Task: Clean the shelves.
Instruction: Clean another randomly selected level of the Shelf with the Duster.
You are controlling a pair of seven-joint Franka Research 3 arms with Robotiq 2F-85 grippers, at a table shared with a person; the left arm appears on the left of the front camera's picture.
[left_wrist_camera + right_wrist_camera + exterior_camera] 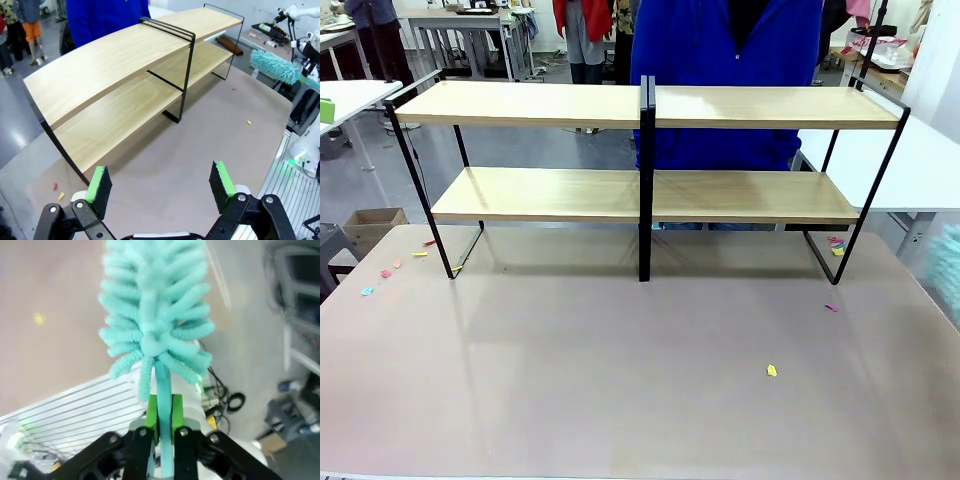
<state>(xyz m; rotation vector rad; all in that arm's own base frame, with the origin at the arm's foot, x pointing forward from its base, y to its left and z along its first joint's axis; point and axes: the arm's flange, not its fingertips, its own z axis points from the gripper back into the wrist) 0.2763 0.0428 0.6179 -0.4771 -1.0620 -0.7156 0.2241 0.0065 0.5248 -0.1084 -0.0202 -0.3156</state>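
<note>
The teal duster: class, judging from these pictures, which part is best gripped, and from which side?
Grip the duster by its thin bare handle below the fluffy head, coming from the handle end. The right gripper does so, pads shut on the stem: the soft fronds would likely squash and slip.

Pale wooden shelves (530,103) in black frame; turquoise fluffy duster (152,315); green-padded black tool (161,422)
</note>
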